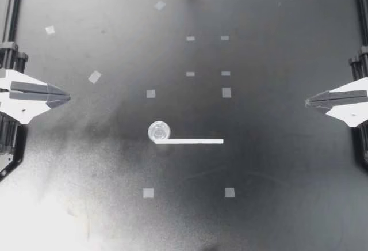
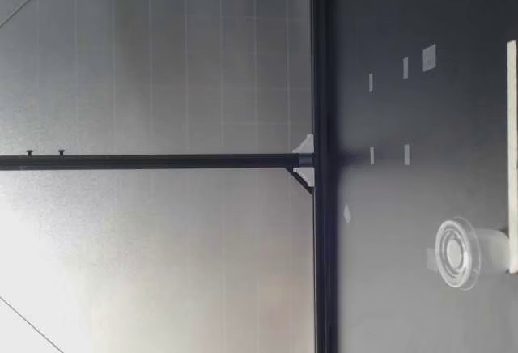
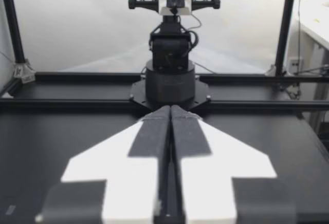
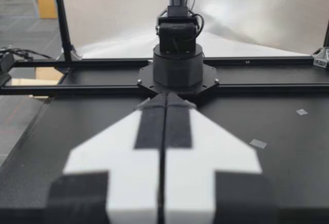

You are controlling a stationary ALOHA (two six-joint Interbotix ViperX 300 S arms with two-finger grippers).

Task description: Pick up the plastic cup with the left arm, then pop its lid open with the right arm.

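Our left gripper (image 1: 64, 97) has its jaws pressed together on nothing. In the left wrist view the two fingers (image 3: 154, 131) meet with no gap. It sits at the left edge of the tabletop (image 1: 276, 164). Our right gripper (image 1: 310, 101) is the same at the right edge, with its jaws flush and nothing held. Both are well apart from everything on the tabletop.

The nearest thing to either is a small clear cup (image 1: 159, 130). It stands near the tabletop's middle, a little toward the left edge, and seems to be upright with its mouth up. A flat white strip (image 1: 190, 141) lies just beside it, one end at the cup's foot and the rest running toward the right edge. The two appear to touch. Small tape squares (image 1: 150, 94) are scattered around.

We judge the cup light, thin-walled and smooth, so it is likely to slip, tip at a nudge, or dent under a hard squeeze. The best hold looks to be across its wall, below the rim, from two opposite sides and with gentle pressure.
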